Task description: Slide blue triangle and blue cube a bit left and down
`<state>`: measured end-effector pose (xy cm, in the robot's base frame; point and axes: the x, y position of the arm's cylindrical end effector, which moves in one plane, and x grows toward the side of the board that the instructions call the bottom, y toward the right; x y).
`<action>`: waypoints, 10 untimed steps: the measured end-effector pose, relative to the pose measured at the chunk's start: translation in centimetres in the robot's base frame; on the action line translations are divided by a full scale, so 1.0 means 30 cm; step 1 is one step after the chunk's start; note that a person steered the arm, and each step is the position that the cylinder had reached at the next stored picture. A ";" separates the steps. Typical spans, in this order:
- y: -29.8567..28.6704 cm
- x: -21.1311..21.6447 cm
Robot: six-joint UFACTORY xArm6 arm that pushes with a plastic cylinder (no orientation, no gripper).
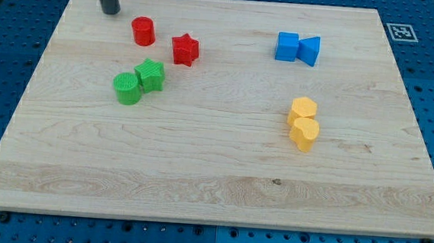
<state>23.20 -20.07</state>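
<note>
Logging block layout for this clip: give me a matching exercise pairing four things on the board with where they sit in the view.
Things:
1. blue cube
2. red star
3. yellow blocks
4. my tip

Places:
A. top left corner of the board, left of the red cylinder
B. right of centre, stacked one below the other
C. touching the blue triangle on its left side
D. above and right of the green blocks

Pairs: 1-C, 2-D, 3-B, 4-A

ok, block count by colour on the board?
Red: 2, cylinder and star
Green: 2, cylinder and star
Blue: 2, cube and triangle
Yellow: 2, upper and lower
Total: 8
</note>
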 end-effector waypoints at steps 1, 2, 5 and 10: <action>0.221 -0.050; 0.510 -0.077; 1.333 0.230; 1.261 0.290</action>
<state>31.90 17.75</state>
